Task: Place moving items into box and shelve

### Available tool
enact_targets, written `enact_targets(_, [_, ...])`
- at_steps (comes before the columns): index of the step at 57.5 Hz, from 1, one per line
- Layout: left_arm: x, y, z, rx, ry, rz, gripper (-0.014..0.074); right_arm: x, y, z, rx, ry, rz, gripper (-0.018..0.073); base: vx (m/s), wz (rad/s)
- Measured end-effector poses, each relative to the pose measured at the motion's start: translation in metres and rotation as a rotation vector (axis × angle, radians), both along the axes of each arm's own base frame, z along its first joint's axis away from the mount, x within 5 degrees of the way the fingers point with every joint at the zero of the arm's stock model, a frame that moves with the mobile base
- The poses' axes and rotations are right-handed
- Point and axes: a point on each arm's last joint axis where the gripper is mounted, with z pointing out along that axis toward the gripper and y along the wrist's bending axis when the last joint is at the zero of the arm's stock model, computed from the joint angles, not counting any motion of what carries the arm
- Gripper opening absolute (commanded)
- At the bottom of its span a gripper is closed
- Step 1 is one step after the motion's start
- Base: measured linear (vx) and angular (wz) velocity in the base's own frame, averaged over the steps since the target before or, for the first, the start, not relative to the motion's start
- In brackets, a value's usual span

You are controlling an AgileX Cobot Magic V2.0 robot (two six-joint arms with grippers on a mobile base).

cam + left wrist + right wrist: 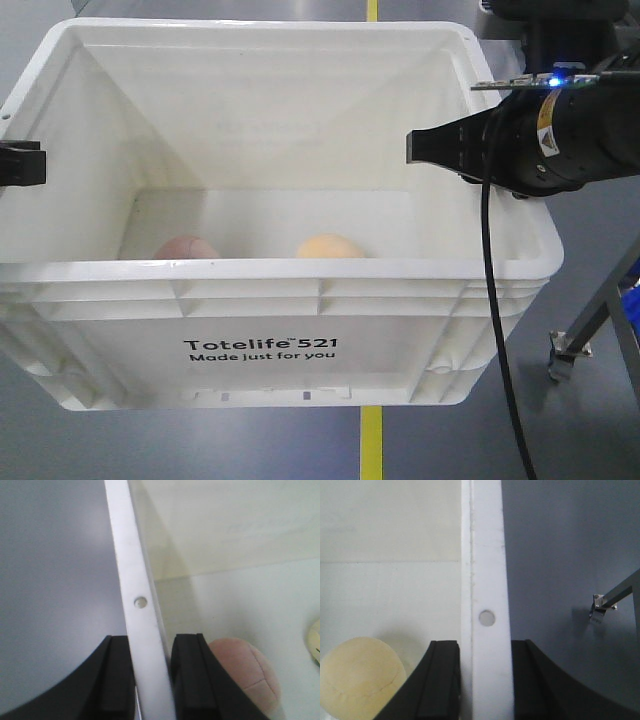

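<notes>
The large white rectangular plastic crate (300, 268), with a ribbed rim and the black print "Totelife 521 Made just for you" on its near wall, fills most of the front view. It is held at both short sides. The grey floor (120, 450) and a painted yellow stripe (371, 445) show below its bottom edge.

The left gripper (20, 163) reaches in at the crate's left rim. In the left wrist view its jaws are clamped on that rim (137, 580), with one black finger (115, 680) outside the wall and the other inside. The right gripper (445, 150) does the same on the opposite side. In the right wrist view its jaws are pressed against the right rim (487, 580) from both faces, just below a small round hole.

Both items lie on the crate's bottom, near the front wall and apart from each other. The pale pinkish-beige round lump (185, 248) with a seam sits to the left, close to the inner finger of the left gripper (150, 650). The yellow-orange round lump (330, 246) sits near the middle and shows at the lower left of the right wrist view (360, 677), beside the right gripper (485, 650).

A black cable (495, 330) hangs from the right arm, where a small blue light (555, 78) glows. A metal frame leg (590, 340) stands on the floor to the right of the crate.
</notes>
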Motion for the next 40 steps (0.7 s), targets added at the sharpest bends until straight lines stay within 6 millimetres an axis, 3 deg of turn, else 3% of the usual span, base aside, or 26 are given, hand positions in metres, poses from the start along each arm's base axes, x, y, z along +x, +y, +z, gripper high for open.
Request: enact_targets(40, [0.0000, 0.0000, 0.0000, 0.000, 0.000, 0.000, 0.0119, 0.0000, 0.0000, -0.0003, -0.001, 0.001, 0.000, 0.0075, 0.51, -0.06])
